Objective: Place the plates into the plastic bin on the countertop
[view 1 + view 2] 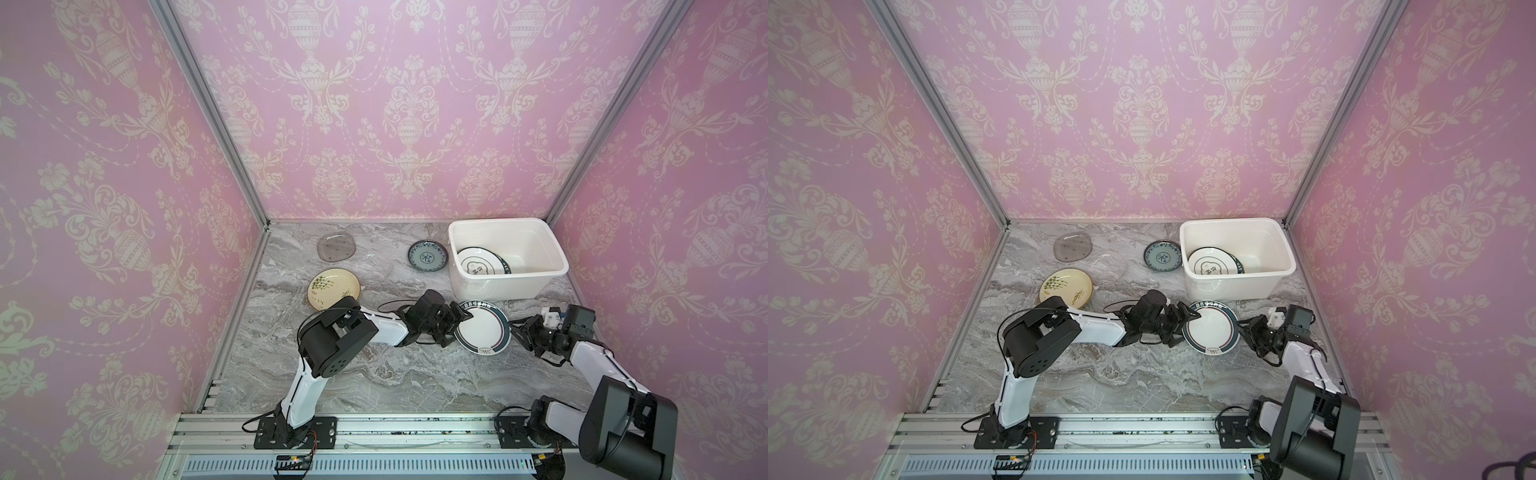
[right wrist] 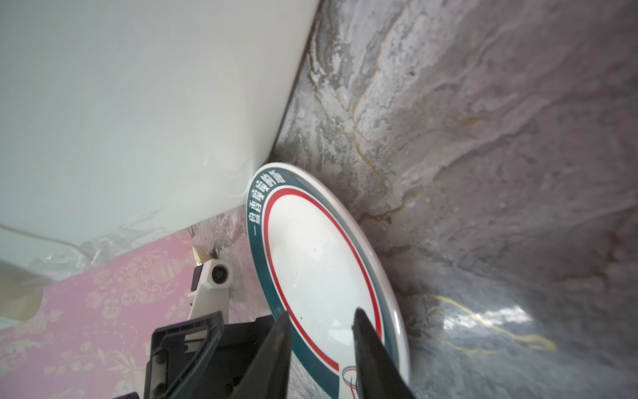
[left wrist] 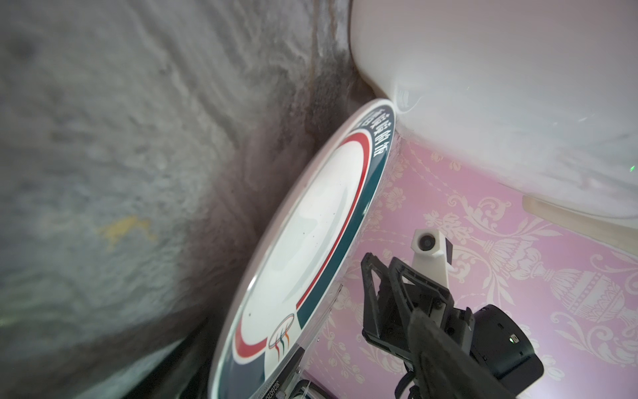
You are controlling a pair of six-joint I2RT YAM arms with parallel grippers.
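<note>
Right wrist view: the right gripper has its two dark fingers parted, with nothing pinched between them. Both fingers sit in front of the face of a round white plate with a dark teal rim, a red ring and white characters. That plate stands tilted on the grey marble-look countertop, its far rim against the near wall of the deep white rectangular plastic bin.

In both top views the left gripper is at the plate's opposite edge with its jaws spread wide, one fingertip lying over the rim. Whether it bears on the plate I cannot tell.

Inside the bin a second white dark-rimmed plate with characters leans on the floor and wall. Left of the bin, flat on the countertop, lies a small round blue-patterned plate. Farther left are a clear glass plate, a smoky glass plate and a cream plate with green sprigs, the last partly behind the left arm's elbow.
</note>
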